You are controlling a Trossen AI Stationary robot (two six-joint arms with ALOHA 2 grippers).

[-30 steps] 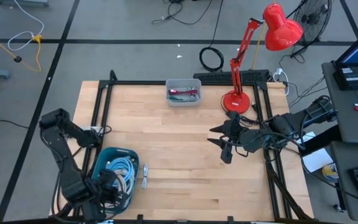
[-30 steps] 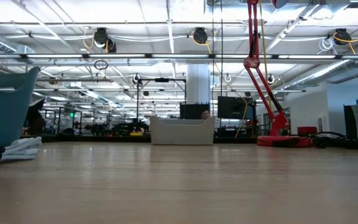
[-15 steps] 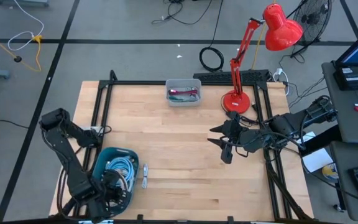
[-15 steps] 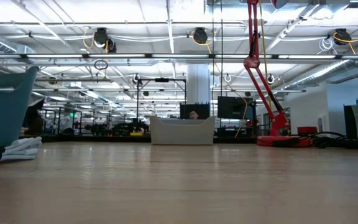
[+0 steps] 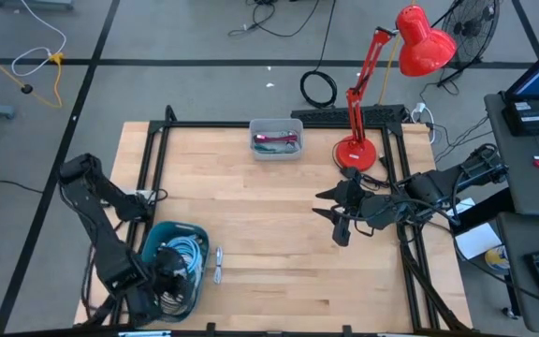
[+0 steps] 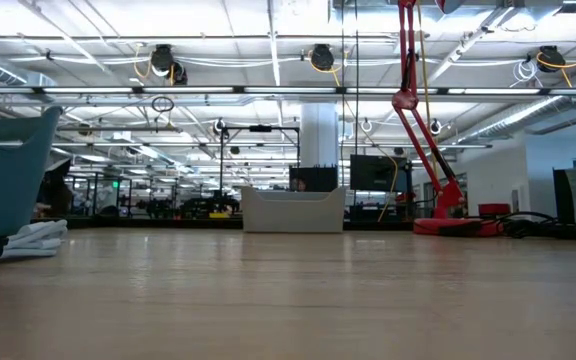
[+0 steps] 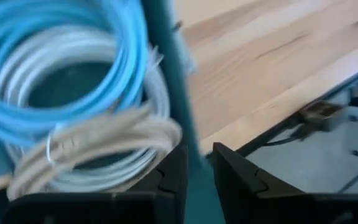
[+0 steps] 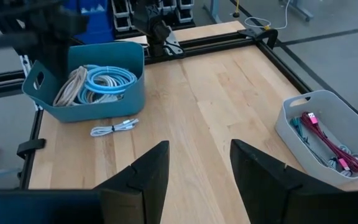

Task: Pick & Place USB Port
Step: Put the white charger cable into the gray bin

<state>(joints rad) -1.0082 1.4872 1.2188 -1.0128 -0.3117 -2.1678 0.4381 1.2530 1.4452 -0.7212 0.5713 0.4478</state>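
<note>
Hovering over the near-left corner of the tabletop [image 5: 279, 243], the left hand [image 7: 194, 168] sits at the rim of the teal basket [image 5: 152, 239], its two fingers [image 7: 235, 177] slightly parted above the basket with nothing between them. Coiled blue and white cables [image 7: 73, 93] fill the basket. Just beside the basket, on the bare wood, lies a small bundled white USB cable [image 5: 218, 264], touched by neither arm. Farther back, near the middle of the far edge, stands a grey bin [image 5: 276, 139] holding pink and teal cables [image 8: 328, 140]. To its right a red desk lamp [image 5: 356, 150] rests with its base on the tabletop. At the right side, the right hand [image 5: 340, 225] hangs above the wood with its fingers [image 8: 138, 180] spread apart and nothing between them, well apart from both containers.
</note>
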